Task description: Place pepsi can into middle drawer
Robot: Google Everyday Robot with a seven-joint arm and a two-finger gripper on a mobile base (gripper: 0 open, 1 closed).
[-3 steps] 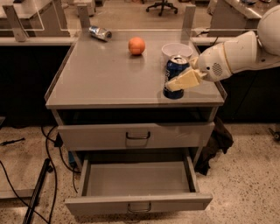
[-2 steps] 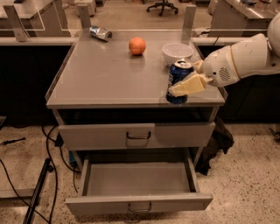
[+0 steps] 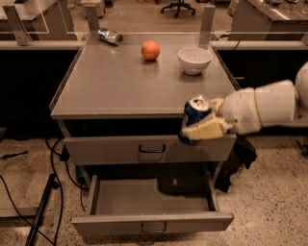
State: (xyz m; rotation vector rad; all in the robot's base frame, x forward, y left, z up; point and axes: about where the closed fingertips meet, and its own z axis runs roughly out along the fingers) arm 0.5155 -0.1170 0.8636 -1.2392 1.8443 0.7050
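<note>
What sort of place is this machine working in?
Probably a lab or office workshop: a black wheeled office chair stands behind, long workbenches line the back, and loose black cables trail over the speckled floor. The pale gripper holds a dark blue soda can at the front edge of the grey metal cabinet.

Glossy can in pincer, matt metal drawer
</note>
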